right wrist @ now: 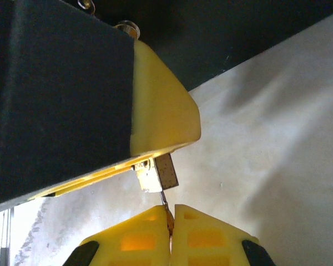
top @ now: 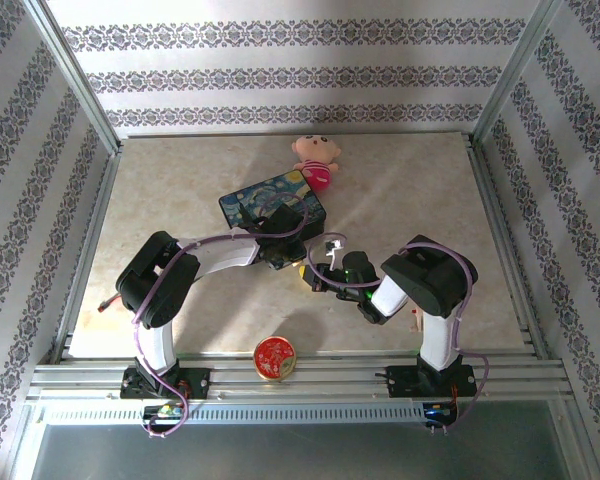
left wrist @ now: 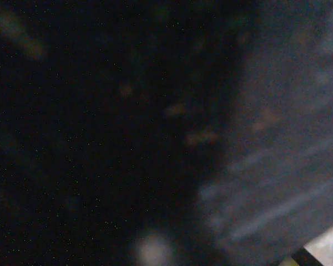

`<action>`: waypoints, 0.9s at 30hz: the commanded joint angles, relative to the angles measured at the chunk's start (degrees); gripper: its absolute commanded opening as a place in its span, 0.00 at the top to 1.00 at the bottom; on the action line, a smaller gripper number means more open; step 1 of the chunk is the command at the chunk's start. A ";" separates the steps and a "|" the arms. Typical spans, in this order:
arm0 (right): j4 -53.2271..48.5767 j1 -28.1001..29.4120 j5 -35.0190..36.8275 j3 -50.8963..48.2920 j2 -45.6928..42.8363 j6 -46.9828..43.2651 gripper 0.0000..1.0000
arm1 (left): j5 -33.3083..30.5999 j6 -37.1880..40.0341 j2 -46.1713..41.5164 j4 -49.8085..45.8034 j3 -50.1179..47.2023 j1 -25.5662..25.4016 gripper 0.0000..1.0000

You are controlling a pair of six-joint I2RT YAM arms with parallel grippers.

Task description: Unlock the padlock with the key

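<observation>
The padlock (right wrist: pixel 155 173), a small brass-gold block, sticks out from under the yellow finger (right wrist: pixel 164 119) of my left gripper (top: pixel 292 260), which is shut on it. A thin key (right wrist: pixel 164 199) runs from the padlock's underside down into my right gripper (right wrist: pixel 171 210), whose yellow pads are shut on it. In the top view the two grippers meet just in front of the blue box, the right gripper (top: pixel 318 272) facing left, with a yellowish spot, the padlock (top: pixel 303 268), between them. The shackle is hidden. The left wrist view is dark and blurred.
A blue painted tin box (top: pixel 270 203) lies just behind the grippers, with a pink doll (top: pixel 315 160) beyond it. A round red tin (top: pixel 274 358) sits at the table's near edge between the arm bases. Bare beige table (top: pixel 420 200) spreads to the right.
</observation>
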 commanded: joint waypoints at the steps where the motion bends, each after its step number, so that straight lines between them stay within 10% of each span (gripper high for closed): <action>1: 2.73 0.60 0.46 1.12 1.29 0.60 1.00 | 3.04 -0.68 -0.98 2.47 0.16 0.71 0.72; 27: 7.07 0.58 1.86 -1.53 2.70 2.07 1.00 | 2.74 -1.03 -1.50 3.33 -0.77 0.71 0.72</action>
